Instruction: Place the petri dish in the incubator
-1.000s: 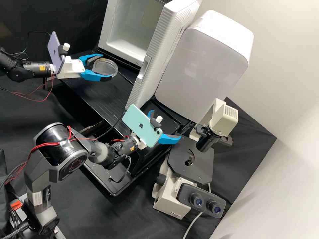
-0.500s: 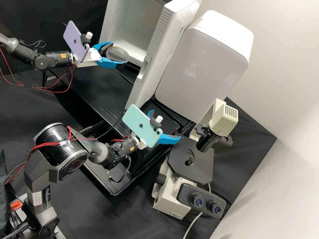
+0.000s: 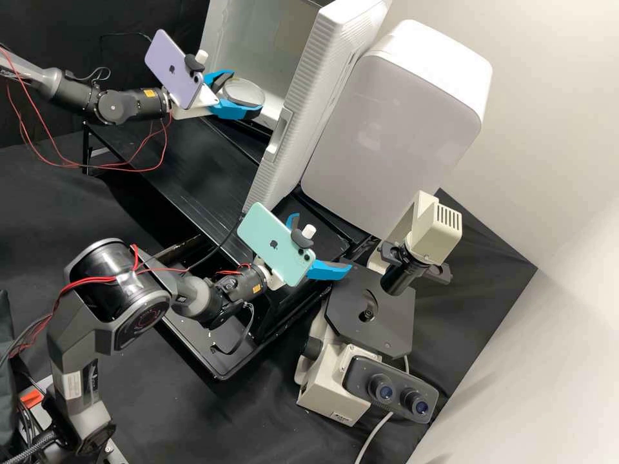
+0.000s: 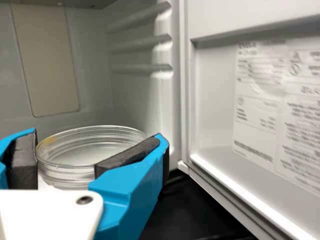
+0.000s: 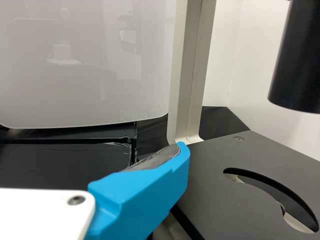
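Left pincer (image 3: pixel 247 95) carried petri dish (image 4: pixel 85 150) to incubator's (image 3: pixel 245 45) mouth.

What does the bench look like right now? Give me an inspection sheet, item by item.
Surface: black bench, partly cloth-draped.
Job's things: petri dish held at the front of the open incubator.
Clutter: microscope; white appliance beside the incubator.
Grippers: left gripper shut on the dish; right gripper open, at the edge of the microscope stage.
Cables: red wires along both arms; grey cable from the microscope.
Surroundings: white wall.
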Controlling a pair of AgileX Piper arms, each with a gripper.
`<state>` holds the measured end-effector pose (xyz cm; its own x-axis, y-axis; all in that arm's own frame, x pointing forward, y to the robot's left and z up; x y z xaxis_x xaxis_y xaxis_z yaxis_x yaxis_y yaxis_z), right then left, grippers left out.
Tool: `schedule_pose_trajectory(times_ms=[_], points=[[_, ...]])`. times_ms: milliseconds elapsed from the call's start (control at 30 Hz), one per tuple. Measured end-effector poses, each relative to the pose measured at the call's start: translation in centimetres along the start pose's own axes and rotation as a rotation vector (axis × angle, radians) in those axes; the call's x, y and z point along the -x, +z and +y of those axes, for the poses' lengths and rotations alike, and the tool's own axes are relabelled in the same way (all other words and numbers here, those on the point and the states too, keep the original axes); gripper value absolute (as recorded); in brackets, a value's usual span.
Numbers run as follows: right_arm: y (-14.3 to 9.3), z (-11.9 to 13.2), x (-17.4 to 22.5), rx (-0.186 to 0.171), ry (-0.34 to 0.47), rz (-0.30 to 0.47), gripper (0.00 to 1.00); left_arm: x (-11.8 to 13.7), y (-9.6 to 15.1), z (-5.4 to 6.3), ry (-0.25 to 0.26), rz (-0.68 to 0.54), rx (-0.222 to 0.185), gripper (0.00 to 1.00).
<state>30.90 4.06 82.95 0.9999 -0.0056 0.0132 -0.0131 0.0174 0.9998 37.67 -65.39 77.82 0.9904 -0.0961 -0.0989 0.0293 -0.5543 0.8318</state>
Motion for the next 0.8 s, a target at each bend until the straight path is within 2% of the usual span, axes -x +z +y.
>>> schedule_pose_trajectory(times_ms=[100,167,400,633,800], points=[[0.0,0.0,0.0,0.000,0.000,0.000,1.00,-0.7,0.2,0.0,-0.011,0.019,0.007,0.00],[0.0,0.0,0.0,0.000,0.000,0.000,1.00,-1.4,0.2,-0.4,-0.041,0.034,0.022,0.00],[0.0,0.0,0.0,0.000,0.000,0.000,1.00,-3.4,-0.3,-1.2,-0.105,0.098,0.029,0.00],[0.0,0.0,0.0,0.000,0.000,0.000,1.00,-5.2,-1.3,-0.4,-0.125,0.166,0.024,0.00],[0.0,0.0,0.0,0.000,0.000,0.000,1.00,-5.9,-1.7,0.3,-0.135,0.194,0.040,0.00]])
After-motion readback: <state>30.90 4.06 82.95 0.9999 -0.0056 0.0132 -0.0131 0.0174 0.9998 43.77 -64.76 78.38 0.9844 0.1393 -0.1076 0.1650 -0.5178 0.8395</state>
